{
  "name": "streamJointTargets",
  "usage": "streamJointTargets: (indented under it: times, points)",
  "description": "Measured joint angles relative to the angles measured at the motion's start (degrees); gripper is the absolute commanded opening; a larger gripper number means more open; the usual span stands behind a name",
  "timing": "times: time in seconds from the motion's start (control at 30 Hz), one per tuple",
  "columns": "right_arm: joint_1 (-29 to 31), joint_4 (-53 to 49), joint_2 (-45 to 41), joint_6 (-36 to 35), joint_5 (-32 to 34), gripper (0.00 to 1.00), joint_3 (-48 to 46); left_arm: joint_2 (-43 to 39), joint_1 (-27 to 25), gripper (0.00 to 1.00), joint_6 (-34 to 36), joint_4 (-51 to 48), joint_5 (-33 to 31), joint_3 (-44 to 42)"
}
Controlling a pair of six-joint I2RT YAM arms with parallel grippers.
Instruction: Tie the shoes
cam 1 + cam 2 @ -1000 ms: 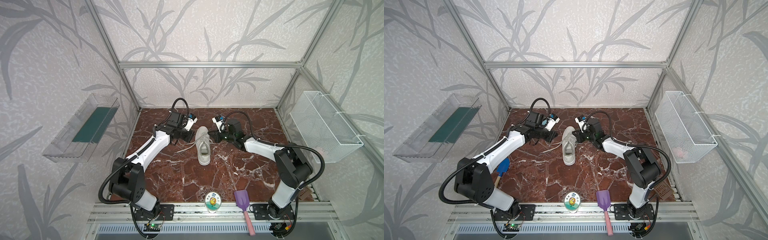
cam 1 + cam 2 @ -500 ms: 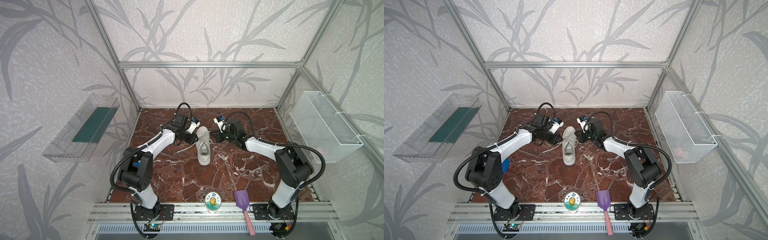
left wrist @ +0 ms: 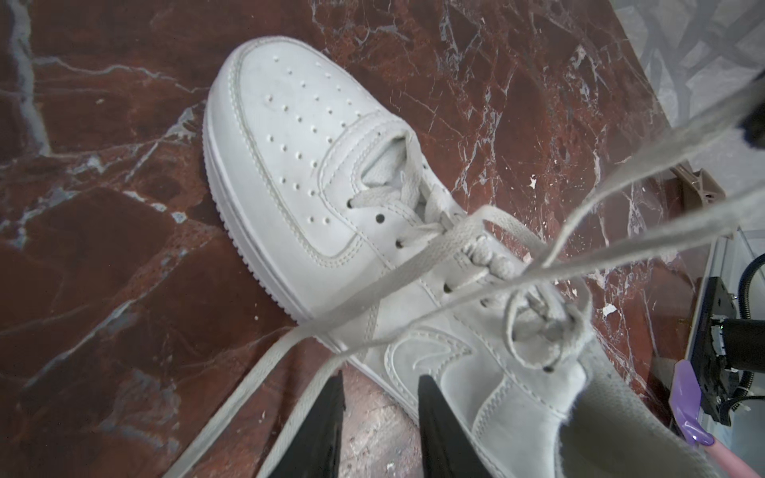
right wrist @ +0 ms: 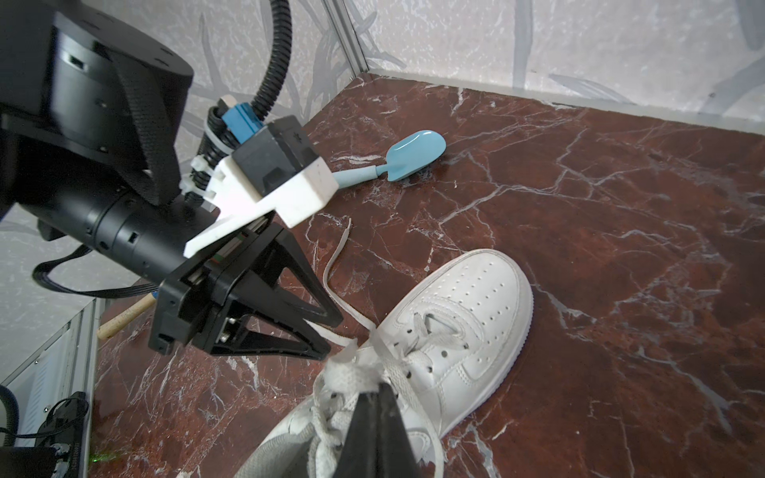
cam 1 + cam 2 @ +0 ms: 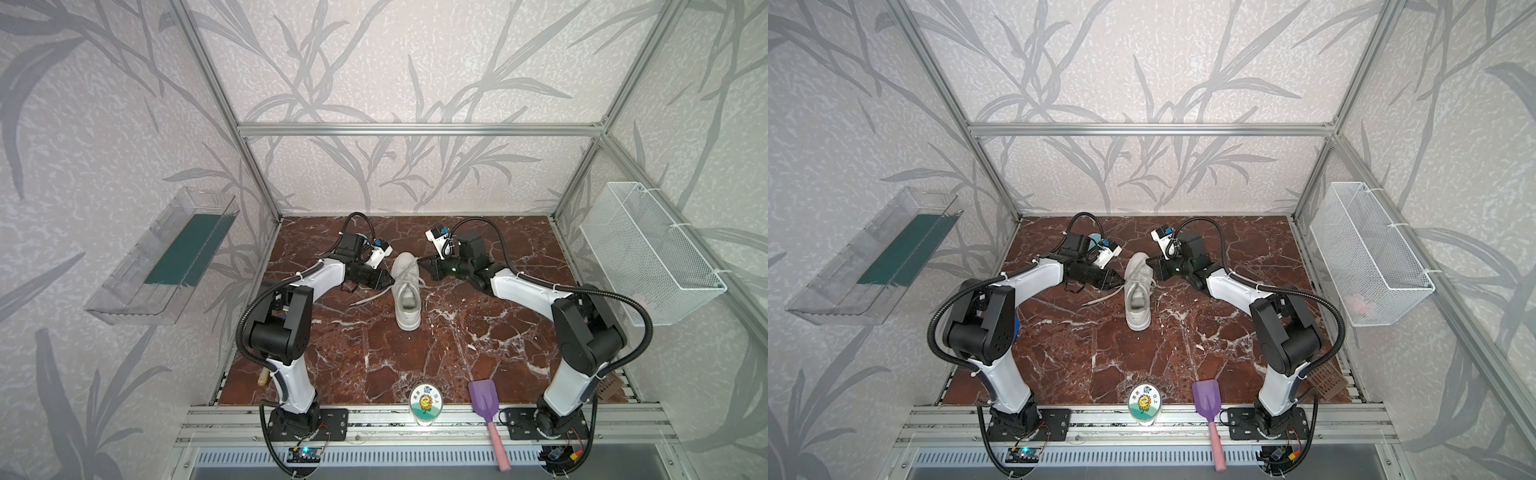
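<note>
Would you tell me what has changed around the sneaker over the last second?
The left tool slid nearer along the sneaker's side and its jaws opened; its elbow swung inward. The right tool stayed shut on the lace, and the sneaker kept its place.

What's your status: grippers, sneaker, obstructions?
Left gripper open, gripping nothing. Right gripper shut on laces, taut. Sneaker upright, not yet tied. Blue scoop lies apart, not in the way.

The left fingers (image 3: pixel 321 430) stand apart over bare tabletop (image 3: pixel 103 289). Just ahead, laces (image 3: pixel 372 289) cross their path, stretched to the pinched right fingers (image 4: pixel 378 430); the shoe (image 3: pixel 289 145) blocks beyond. A blue scoop (image 4: pixel 414 153) lies behind the left fingers.
</note>
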Motion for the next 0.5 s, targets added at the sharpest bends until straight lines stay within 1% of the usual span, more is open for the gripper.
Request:
streamJointTargets:
  times: [0.23, 0.3, 0.43, 0.5]
  points:
    - [-0.3, -1.2, 0.3, -0.1, -1.0, 0.0, 0.3, 2.6, 0.0, 0.34, 0.8, 0.2, 3.8, 1.9]
    - [-0.3, -1.4, 0.4, -0.1, -1.1, 0.0, 0.4, 2.9, 0.0, 0.3, 0.8, 0.3, 4.6, 2.2]
    - [-0.3, -1.7, 0.9, -0.2, -1.4, 0.0, 1.2, 3.1, 0.0, 0.17, 0.7, 0.7, 5.3, 2.4]
    - [-0.3, -1.7, 0.9, -0.2, -1.4, 0.0, 1.2, 3.1, 0.0, 0.14, 0.9, 1.0, 5.3, 2.4]
